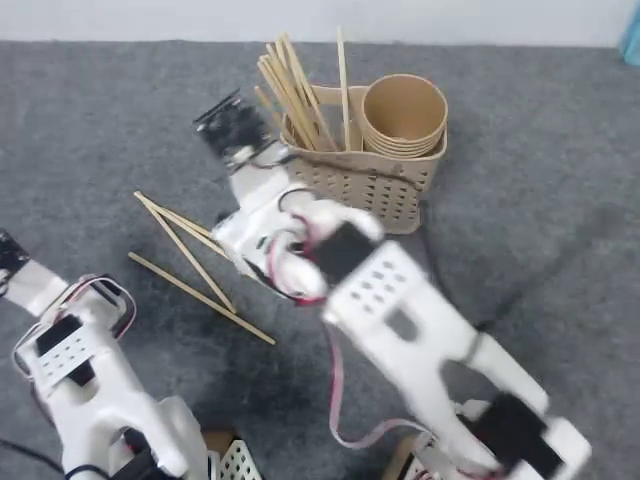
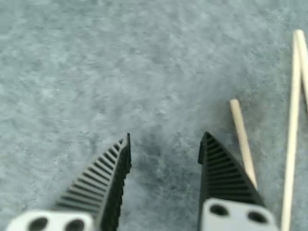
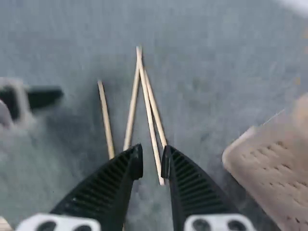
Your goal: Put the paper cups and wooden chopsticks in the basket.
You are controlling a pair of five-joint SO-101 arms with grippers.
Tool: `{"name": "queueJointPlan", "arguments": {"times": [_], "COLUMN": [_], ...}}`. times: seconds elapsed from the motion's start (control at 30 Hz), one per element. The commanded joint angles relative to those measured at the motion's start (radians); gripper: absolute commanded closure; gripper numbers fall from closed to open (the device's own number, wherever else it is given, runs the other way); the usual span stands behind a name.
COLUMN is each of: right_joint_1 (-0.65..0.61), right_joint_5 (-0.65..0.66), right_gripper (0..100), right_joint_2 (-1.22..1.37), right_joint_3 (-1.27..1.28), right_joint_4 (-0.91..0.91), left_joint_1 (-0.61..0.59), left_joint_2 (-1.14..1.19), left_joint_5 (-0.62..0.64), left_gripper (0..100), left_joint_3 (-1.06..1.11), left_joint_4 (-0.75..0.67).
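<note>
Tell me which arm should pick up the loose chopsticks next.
Right, probably. The right gripper sits just over the chopsticks, jaws slightly open, with the basket close beside it. The left gripper is open over bare carpet, with the sticks off to one side.

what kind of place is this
Probably a robot test bench rather than a kitchen: two white robot arms stand over a grey felt-like mat, with a basket of paper cups and loose chopsticks.

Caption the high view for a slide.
Cups and chopsticks stand in the basket; loose chopsticks lie on the mat.
</note>
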Motion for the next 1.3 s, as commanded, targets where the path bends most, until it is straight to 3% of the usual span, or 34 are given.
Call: {"name": "queueJointPlan", "arguments": {"times": [0.0, 0.4, 0.57, 0.8, 1.27], "right_joint_1": [-0.012, 0.007, 0.010, 0.021, 0.053], "right_joint_5": [0.057, 0.060, 0.061, 0.063, 0.064], "right_gripper": [92.4, 92.4, 92.4, 92.4, 93.9], "right_joint_2": [0.119, 0.687, 0.878, 1.003, 1.098], "right_joint_3": [-0.009, -0.442, -0.626, -0.778, -0.789], "right_joint_4": [-0.101, -0.186, -0.179, -0.068, -0.064], "left_joint_1": [-0.032, -0.048, -0.044, -0.049, -0.051], "left_joint_2": [-0.031, -0.026, 0.106, 0.305, 0.327], "left_joint_5": [0.043, 0.072, 0.074, 0.075, 0.075], "left_gripper": [78, 78, 78, 78, 78], "left_joint_3": [-0.019, -0.018, -0.091, -0.268, -0.283], "left_joint_4": [-0.051, -0.071, -0.066, 0.054, 0.055]}}
